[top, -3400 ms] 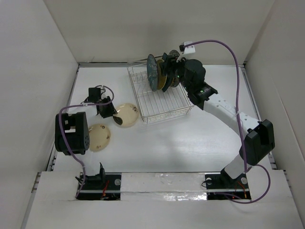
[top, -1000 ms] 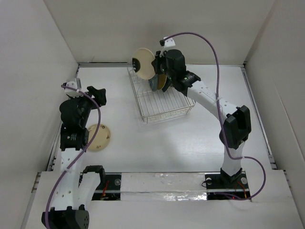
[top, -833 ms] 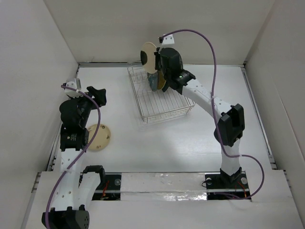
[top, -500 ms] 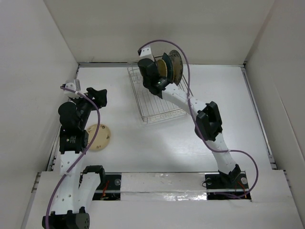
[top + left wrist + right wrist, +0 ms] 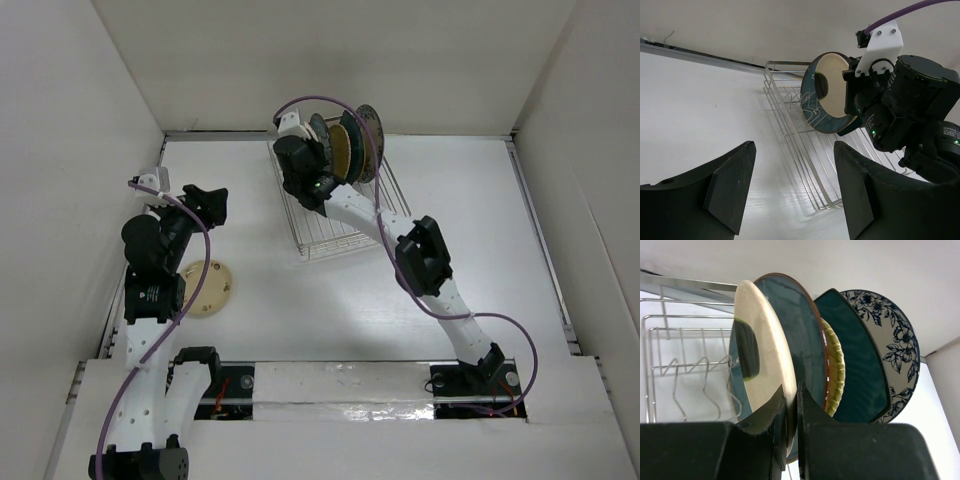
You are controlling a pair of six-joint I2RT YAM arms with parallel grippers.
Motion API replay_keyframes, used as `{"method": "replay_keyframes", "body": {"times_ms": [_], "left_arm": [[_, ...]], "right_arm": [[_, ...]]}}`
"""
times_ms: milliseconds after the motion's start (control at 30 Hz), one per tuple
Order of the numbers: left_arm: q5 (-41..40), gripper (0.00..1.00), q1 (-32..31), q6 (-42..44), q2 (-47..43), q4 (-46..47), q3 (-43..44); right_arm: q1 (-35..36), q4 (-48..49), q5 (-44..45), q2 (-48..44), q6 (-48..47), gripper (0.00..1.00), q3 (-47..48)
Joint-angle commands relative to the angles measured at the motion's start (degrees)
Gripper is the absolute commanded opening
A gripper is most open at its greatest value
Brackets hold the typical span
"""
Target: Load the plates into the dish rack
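Note:
My right gripper [image 5: 791, 397] is shut on the rim of a cream plate [image 5: 762, 355], which it holds upright in the dish rack [image 5: 680, 360]. The plate leans on a round dark teal plate [image 5: 800, 330]. Behind that stand a yellow woven-look plate [image 5: 837, 370], a square teal plate [image 5: 860, 365] and a blue-and-white patterned plate [image 5: 895, 340]. A second cream plate [image 5: 208, 288] lies flat on the table at the left. My left gripper [image 5: 212, 203] hovers open and empty above the table, left of the rack [image 5: 340, 235], facing it.
The near half of the rack [image 5: 805, 165] has empty slot wires. White walls enclose the table on three sides, and the back wall [image 5: 330, 60] is close behind the rack. The right arm [image 5: 425, 260] stretches diagonally across the table's middle.
The right arm swung its wrist left and down, turning the cream plate from above the rack to upright against the teal plate. One cream plate has left the table. The left gripper opened wider and rose well above the table.

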Motion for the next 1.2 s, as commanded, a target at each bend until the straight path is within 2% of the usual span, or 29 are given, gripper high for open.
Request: {"method": "replay_keyframes", "body": {"times_ms": [0, 233, 400, 667, 767, 800, 900, 1067, 1167], "left_arm": [[1.17, 0.6, -0.02, -0.58, -0.44, 1.83, 1.59], [1.35, 0.6, -0.02, -0.58, -0.79, 1.92, 1.5], [1.35, 0.6, -0.02, -0.58, -0.35, 1.83, 1.5], [1.7, 0.6, -0.02, -0.49, 0.35, 1.83, 1.41], [1.7, 0.6, -0.02, -0.49, 0.53, 2.01, 1.32], [1.7, 0.6, -0.02, -0.49, 0.62, 1.92, 1.32], [1.52, 0.6, -0.02, -0.49, 0.88, 1.83, 1.32], [1.61, 0.6, -0.02, -0.49, 1.15, 2.01, 1.23], [1.79, 0.6, -0.02, -0.58, 1.23, 2.01, 1.32]], "right_arm": [[-0.31, 6.05, 3.3, -3.46, -1.18, 0.0, 0.84], [-0.84, -1.06, -2.41, 0.85, 5.14, 0.0, 3.93], [-1.36, -2.21, -7.06, 1.81, 9.63, 0.0, 3.31], [-1.89, -2.65, -9.7, 1.73, 13.4, 0.0, 0.85], [-2.41, -2.47, -11.02, 1.46, 14.38, 0.14, -0.38], [-2.42, -2.65, -10.85, 1.64, 14.55, 0.14, -0.29], [-2.94, -4.58, -9.45, 2.34, 15.26, 0.0, 0.76], [-2.95, 7.0, -2.6, -5.2, 13.68, 0.0, -10.46], [-2.95, 10.36, 1.53, -9.16, 12.27, 0.0, -12.59]]}}
